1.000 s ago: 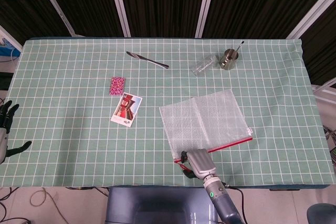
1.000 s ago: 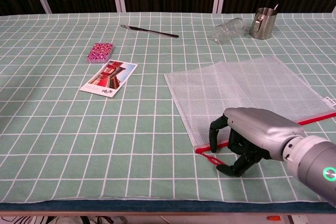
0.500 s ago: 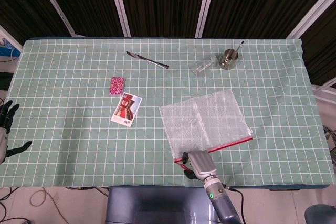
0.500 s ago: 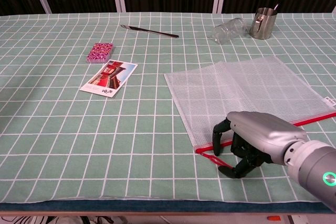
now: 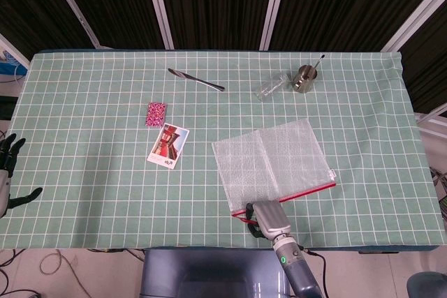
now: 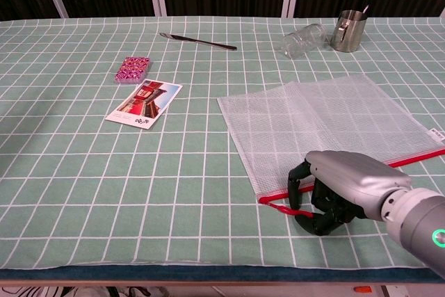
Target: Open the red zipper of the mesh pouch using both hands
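Now right hand fingers curled at red zipper pull, lower right; grip unclear. Left hand slack, far left. Mesh pouch light, floppy: pin fabric beside pull

No legible text, labels or numbers in either view. Print on the picture card at 9 o'clock of the mesh pouch is too small to read.

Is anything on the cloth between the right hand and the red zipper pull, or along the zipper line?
Nothing visible blocks it. The right hand is already at the red zipper end of the mesh pouch, fingers by the pull loop; no object lies along the zipper.
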Robot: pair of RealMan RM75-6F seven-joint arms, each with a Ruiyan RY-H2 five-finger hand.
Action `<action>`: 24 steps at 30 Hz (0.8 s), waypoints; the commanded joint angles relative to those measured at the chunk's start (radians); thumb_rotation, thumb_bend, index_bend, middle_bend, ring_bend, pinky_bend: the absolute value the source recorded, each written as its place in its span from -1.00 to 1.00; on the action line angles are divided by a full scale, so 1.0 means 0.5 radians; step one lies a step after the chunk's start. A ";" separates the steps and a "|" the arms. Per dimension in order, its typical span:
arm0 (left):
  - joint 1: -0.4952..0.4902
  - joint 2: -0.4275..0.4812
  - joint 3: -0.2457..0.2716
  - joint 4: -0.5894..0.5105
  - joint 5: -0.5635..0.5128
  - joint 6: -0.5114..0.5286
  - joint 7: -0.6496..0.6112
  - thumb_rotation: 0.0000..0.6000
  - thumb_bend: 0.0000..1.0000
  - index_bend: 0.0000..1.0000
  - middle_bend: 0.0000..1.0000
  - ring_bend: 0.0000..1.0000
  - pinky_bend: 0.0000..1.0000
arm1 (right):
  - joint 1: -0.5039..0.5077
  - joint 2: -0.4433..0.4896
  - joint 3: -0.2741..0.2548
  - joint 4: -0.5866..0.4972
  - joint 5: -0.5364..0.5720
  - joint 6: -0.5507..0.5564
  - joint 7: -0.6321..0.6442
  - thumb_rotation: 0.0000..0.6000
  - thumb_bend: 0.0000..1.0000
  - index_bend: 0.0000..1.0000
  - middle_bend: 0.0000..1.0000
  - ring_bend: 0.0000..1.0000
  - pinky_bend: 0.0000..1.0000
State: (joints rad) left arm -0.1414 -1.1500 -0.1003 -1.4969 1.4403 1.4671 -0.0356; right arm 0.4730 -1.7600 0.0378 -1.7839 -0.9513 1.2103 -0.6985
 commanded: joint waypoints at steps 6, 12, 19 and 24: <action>0.001 0.000 0.000 -0.002 -0.001 0.002 0.002 1.00 -0.88 -1.00 -1.00 -1.00 -1.00 | -0.003 -0.002 -0.010 0.007 -0.004 0.000 0.013 1.00 0.05 0.16 1.00 1.00 0.96; 0.000 0.000 0.000 -0.005 -0.006 -0.002 0.013 1.00 -0.88 -1.00 -1.00 -1.00 -1.00 | -0.002 0.004 -0.009 0.005 -0.008 -0.002 0.021 1.00 0.08 0.19 1.00 1.00 0.96; -0.001 0.003 0.000 -0.015 -0.021 -0.014 0.036 1.00 -0.88 -1.00 -1.00 -1.00 -1.00 | 0.009 0.044 0.017 -0.033 -0.046 0.004 0.039 1.00 0.10 0.25 1.00 1.00 0.96; -0.010 0.013 -0.001 -0.020 -0.013 -0.016 0.079 1.00 -0.87 -1.00 -1.00 -1.00 -1.00 | 0.047 0.112 0.094 -0.119 -0.103 0.021 0.035 1.00 0.14 0.28 1.00 1.00 0.96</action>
State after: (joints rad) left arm -0.1456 -1.1442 -0.1006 -1.5060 1.4333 1.4594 0.0030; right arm 0.4893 -1.7145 0.0732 -1.8315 -0.9945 1.2174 -0.6783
